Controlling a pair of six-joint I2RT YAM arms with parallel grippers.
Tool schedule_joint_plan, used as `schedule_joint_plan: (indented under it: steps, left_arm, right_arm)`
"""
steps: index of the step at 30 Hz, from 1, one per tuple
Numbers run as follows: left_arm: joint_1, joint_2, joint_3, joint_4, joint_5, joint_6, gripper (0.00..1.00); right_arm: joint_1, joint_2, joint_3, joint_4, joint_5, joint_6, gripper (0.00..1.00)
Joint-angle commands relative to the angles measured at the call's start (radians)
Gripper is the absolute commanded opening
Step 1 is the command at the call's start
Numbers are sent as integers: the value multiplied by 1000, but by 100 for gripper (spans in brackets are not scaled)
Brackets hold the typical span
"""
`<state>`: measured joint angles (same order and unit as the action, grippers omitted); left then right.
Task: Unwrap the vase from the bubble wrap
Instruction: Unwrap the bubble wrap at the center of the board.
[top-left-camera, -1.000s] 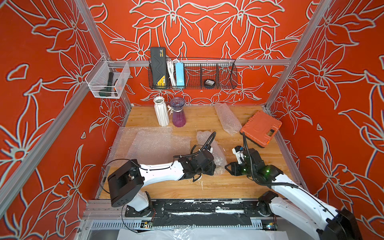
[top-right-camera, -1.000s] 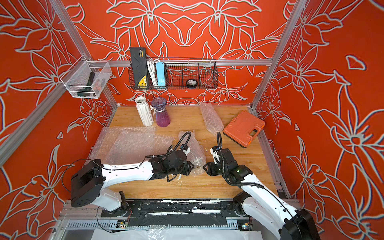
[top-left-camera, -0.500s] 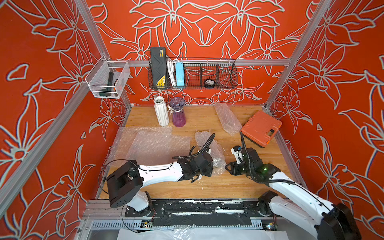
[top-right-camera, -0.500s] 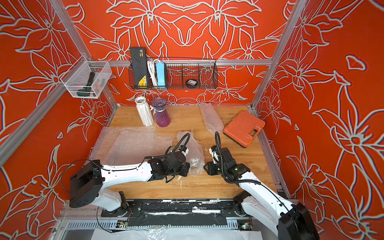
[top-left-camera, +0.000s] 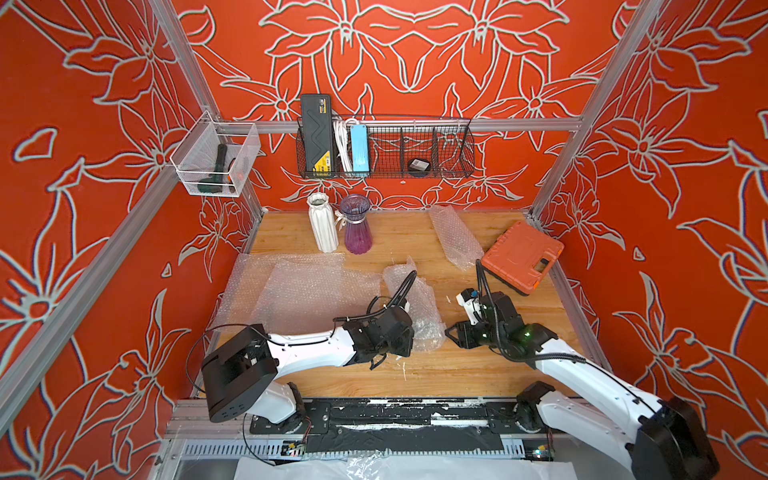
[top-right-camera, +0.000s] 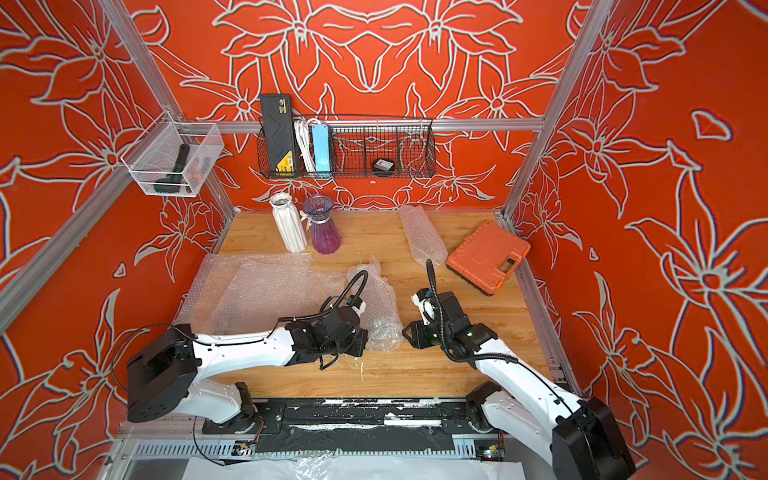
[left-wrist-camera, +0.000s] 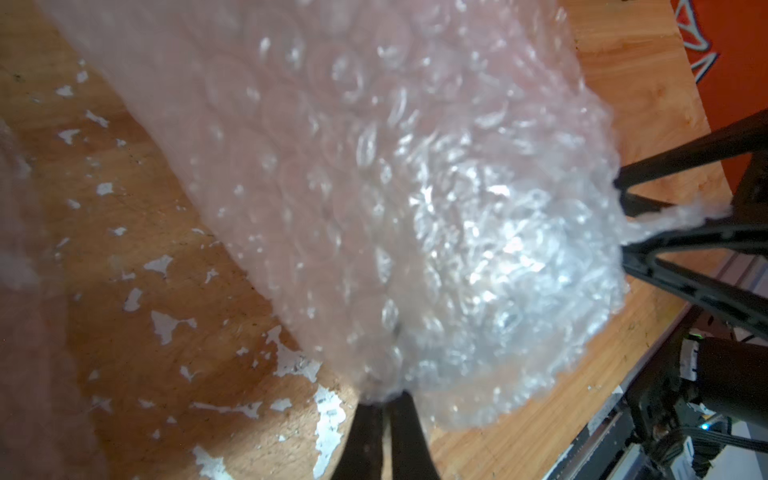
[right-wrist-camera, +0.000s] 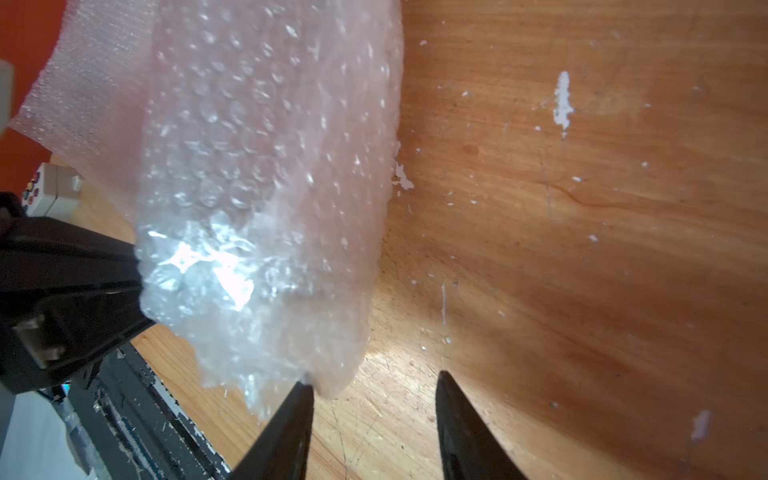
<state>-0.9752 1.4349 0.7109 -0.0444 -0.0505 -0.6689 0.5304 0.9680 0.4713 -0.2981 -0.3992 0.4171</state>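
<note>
The left gripper (left-wrist-camera: 384, 401) is pinched tight on the edge of the bubble wrap (top-left-camera: 415, 303). The wrap is a bundle lying on the table (top-left-camera: 457, 374) between the two grippers, long axis running front to back, crumpled wide end nearest them, narrow end toward the back wall (top-left-camera: 415, 62). The right gripper (right-wrist-camera: 374, 379) stands partly open, one fingertip touching the wrap, clamping nothing.

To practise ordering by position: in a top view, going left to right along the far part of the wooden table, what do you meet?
White ribbed vase → purple glass vase → roll of bubble wrap → orange tool case.
</note>
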Motion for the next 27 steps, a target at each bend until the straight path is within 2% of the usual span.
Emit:
schedule_joint_plan:
  steps: [1,9,18,20,24,27]
  left_arm:
    - [8,-20,18,-14,-13,14,0]
    - [9,-20,28,-14,-11,13,0]
    - [9,-39,22,-23,-22,16,0]
    - [9,-40,19,-23,-25,18,0]
    - [8,-41,16,-22,-28,21,0]
    - [10,-47,13,-23,-31,22,0]
  right_arm:
    - [6,-6,33,52,-69,-33,47]
    - [8,-16,-7,95,-84,-48,48]
    - [8,28,-3,141,-72,-52,41]
    - [8,50,4,139,-73,-63,34]
    - [8,70,12,140,-70,-69,11]
    - [8,56,13,130,-60,-67,2]
